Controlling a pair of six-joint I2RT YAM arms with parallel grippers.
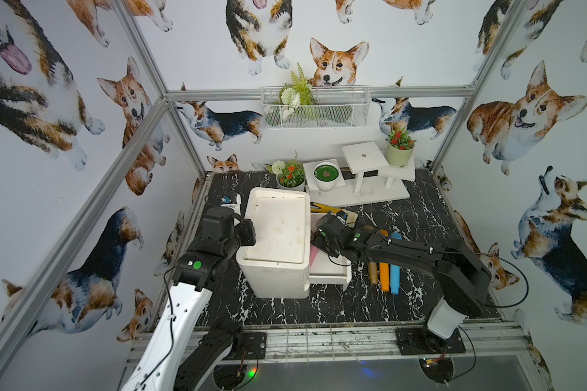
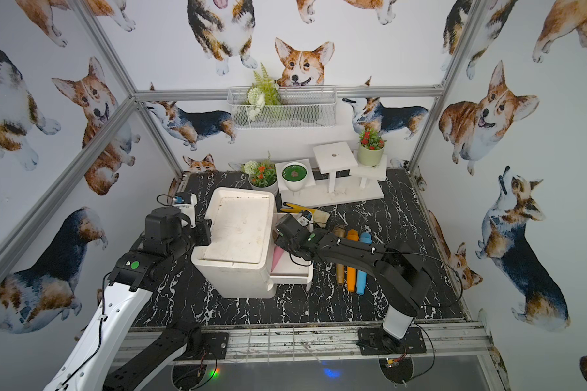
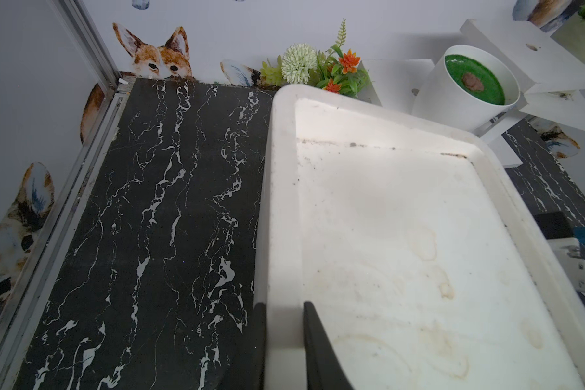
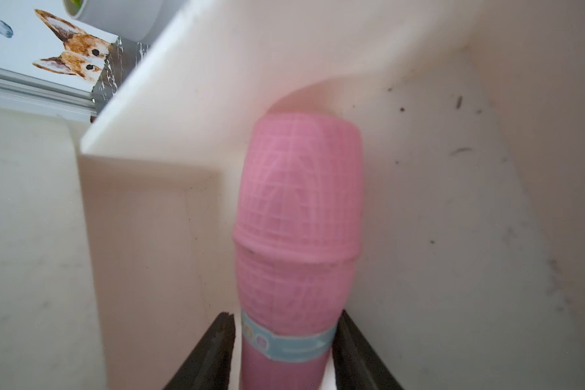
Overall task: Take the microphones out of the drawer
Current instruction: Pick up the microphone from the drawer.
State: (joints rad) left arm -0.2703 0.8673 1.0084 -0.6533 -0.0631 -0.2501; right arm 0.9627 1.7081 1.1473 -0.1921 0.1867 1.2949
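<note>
Pink plastic fills the right wrist view. The pink microphone lies in the open drawer, its meshed head tucked against the drawer unit, just under the overhanging edge. It is bracketed at the blue band by the right fingers, set about half apart; a sliver of white shows beside them, so a firm hold cannot be told. On the left side, the raised rim of the unit's top is pinched between the left fingers, closed narrow on it, and the unit looks to be steadied that way.

Grasp and lift is judged the step in hand. It would be done best with the fingers closed squarely on the neck, then the microphone drawn rightward, clear of the overhang, before anything is raised — a straight lift risks the head being caught under that edge.

Room is tight: drawer walls stand close on the near and right sides. Beyond them, three more microphones lie side by side on the surface under the right arm — open marble is found further right and nearer.
</note>
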